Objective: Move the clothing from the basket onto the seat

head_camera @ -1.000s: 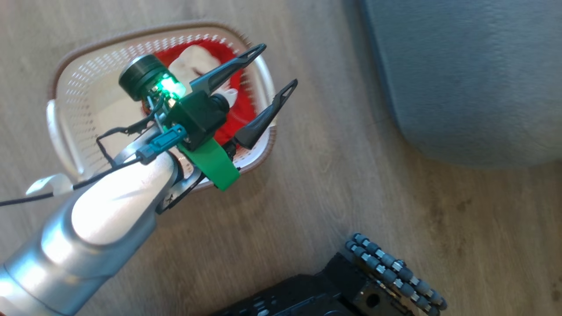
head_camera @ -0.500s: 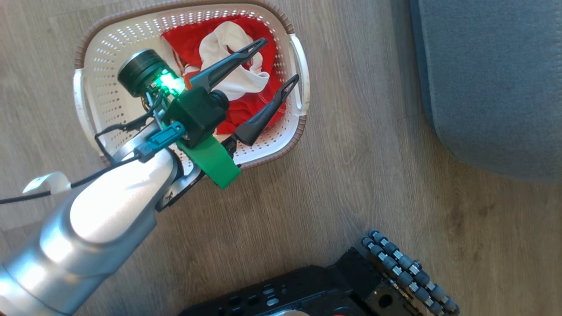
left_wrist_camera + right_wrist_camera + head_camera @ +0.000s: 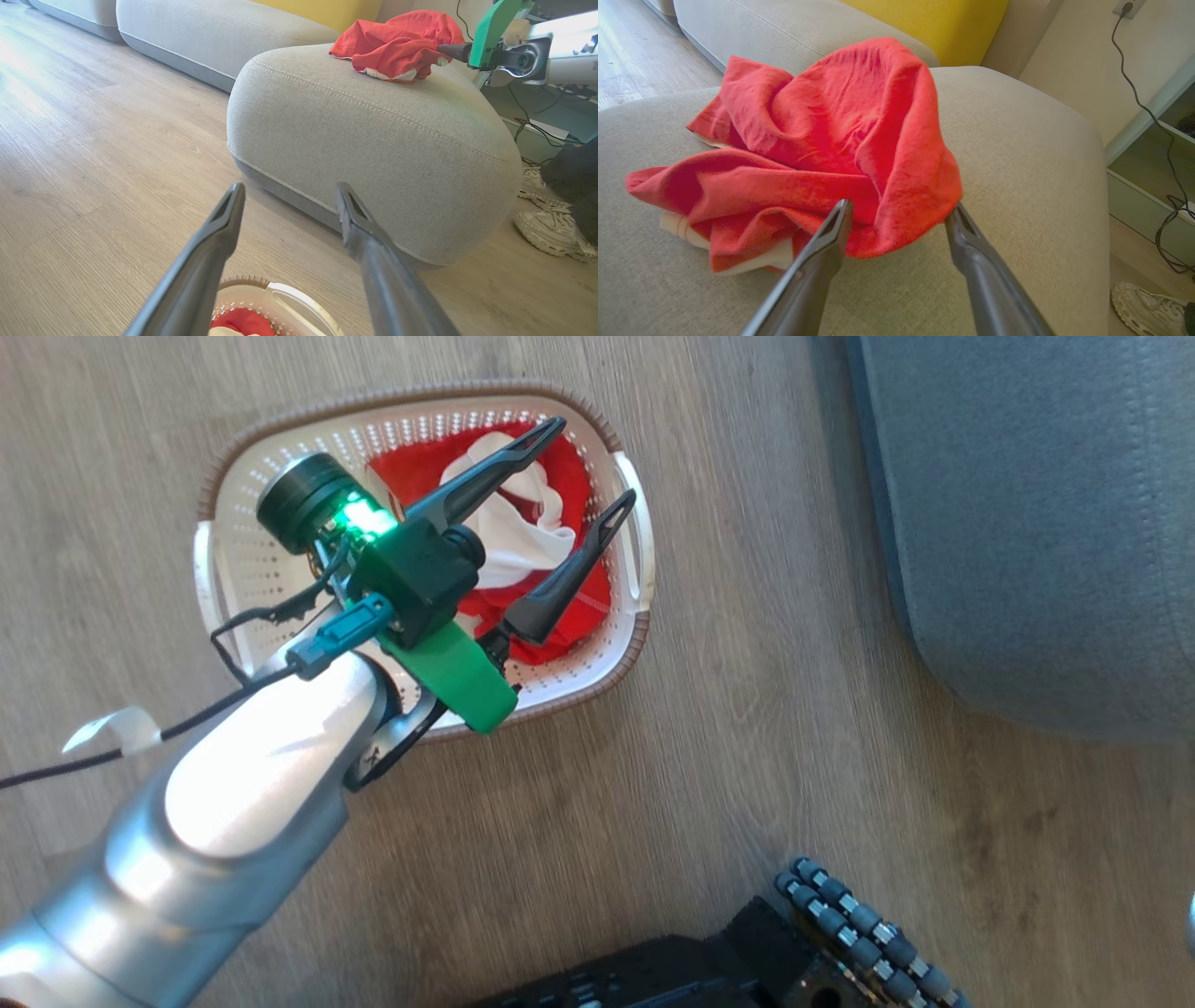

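One red garment point(image 3: 831, 140) is lying on the grey seat cushion point(image 3: 1017, 163), and more clothing is sitting in the basket point(image 3: 420, 399).
The right gripper point(image 3: 900, 205) is hovering at the crumpled garment's near edge with its fingers spread wide, pinching nothing, and a fold of fabric is bulging between the tips. The left gripper point(image 3: 594, 462) is hanging above the cream perforated basket on the wood floor point(image 3: 747, 756), fingers likewise wide apart and empty. It is pointing over the red-and-white clothing point(image 3: 509, 537) bunched at the basket's end nearest the cushion. A person in pale sneakers point(image 3: 551, 228) is standing beside the cushion.
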Available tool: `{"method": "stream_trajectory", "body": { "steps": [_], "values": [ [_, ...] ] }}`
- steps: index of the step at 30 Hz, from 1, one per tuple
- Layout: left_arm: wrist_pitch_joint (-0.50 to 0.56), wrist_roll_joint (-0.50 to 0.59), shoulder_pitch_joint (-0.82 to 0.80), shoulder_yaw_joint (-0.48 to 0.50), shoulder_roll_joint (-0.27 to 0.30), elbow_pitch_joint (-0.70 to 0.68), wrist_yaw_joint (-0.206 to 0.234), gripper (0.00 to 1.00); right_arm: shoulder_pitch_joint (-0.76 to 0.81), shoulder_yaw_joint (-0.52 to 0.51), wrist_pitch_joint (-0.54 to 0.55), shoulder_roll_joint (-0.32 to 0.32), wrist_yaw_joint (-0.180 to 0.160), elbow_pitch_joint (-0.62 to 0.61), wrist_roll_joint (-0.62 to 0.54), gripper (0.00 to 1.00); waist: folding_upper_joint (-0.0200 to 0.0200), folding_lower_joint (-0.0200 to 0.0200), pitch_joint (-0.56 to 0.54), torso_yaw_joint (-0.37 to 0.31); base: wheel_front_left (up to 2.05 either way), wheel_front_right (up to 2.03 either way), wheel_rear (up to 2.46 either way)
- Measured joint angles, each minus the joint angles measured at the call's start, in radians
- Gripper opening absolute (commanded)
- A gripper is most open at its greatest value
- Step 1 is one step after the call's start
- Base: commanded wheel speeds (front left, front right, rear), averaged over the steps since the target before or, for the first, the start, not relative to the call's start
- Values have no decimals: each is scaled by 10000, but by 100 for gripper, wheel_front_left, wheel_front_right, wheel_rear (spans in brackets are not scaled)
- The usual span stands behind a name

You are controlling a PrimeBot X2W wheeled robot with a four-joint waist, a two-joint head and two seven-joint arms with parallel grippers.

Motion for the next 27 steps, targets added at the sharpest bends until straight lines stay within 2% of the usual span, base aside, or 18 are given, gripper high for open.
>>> {"method": "stream_trajectory", "body": {
  "steps": [12,27],
  "values": [
    [0,2,927,750,-529,286,0,100,2092,1555,0,407,0,-1241,1001,100,0,0,-1291,243,0,0,0],
    [2,219,2759,2642,-1304,736,0,100,3157,5313,0,520,0,-3078,2073,100,1,-1,-3136,1149,0,0,0]
  ]
}}
